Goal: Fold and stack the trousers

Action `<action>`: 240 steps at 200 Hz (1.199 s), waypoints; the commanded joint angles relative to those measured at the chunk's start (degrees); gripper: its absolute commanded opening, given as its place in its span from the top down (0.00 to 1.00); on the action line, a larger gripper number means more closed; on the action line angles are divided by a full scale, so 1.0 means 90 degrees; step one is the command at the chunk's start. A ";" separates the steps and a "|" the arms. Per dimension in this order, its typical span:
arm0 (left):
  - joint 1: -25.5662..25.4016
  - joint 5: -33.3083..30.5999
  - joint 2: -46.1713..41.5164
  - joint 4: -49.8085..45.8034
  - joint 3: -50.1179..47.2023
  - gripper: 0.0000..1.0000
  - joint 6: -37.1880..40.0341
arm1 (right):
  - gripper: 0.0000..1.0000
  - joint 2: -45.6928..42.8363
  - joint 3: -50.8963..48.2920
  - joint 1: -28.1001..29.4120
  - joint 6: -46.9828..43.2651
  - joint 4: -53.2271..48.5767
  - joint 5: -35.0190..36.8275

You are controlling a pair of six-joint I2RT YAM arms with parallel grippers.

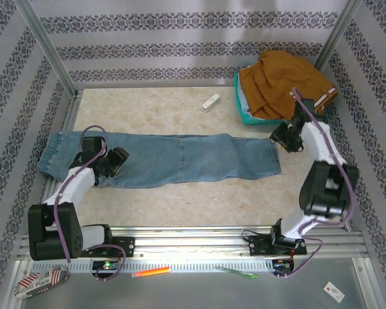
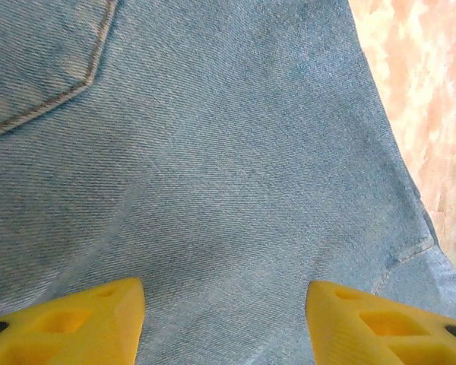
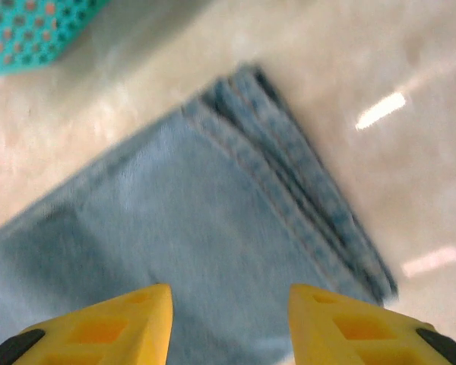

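— Right, where do the trousers sit?

— Your trousers [image 1: 174, 158] lie flat on the table [image 1: 180, 199], stretched from left to right. The gathered waistband [image 1: 48, 158] is at the left end and the hems [image 1: 271, 158] are at the right end. The right wrist view shows the hems [image 3: 304, 205] stacked in layers, one leg lying on the other.

— And my left gripper?

— Your left gripper [image 1: 116, 161] is over the upper part of the trousers, near the waistband. In its wrist view the left gripper [image 2: 224, 304] has its jaws wide apart, with plain denim between the yellow fingers [image 2: 83, 319]. Nothing is clasped. A pocket seam [image 2: 45, 84] runs at the upper left of that view, and bare table [image 2: 433, 91] shows at the right. I cannot tell whether the fingertips touch the cloth.

— The right one?

— Your right gripper [image 1: 284, 138] is at the hem end, just beside the trousers' far right corner. In its wrist view, which is blurred, the right gripper [image 3: 228, 312] has its jaws apart over the leg close to the hems. It has hold of nothing.

— Anything else on the table?

— A teal basket [image 1: 243, 111] stands at the far right with a brown garment [image 1: 283, 84] heaped in it. A small white object [image 1: 210, 102] lies just left of the basket, well apart from the trousers.
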 commanded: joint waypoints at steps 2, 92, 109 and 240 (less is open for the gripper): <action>-0.0103 0.0261 0.0077 0.0258 0.0044 0.42 -0.0093 | 0.56 0.0960 0.0442 -0.0074 -0.0504 -0.0487 0.0022; -0.0110 0.0459 0.0437 0.0441 0.0113 0.42 -0.0065 | 0.87 0.1907 0.0167 0.0014 -0.0603 -0.0238 -0.0132; -0.0107 0.0463 0.0464 0.0427 0.0143 0.42 -0.0056 | 0.98 0.1731 0.0138 0.0006 -0.0570 -0.0199 -0.0069; -0.0369 0.0400 0.0901 0.0633 0.0676 0.43 -0.0306 | 0.68 0.0674 -0.0405 -0.0632 -0.0185 -0.0038 0.0625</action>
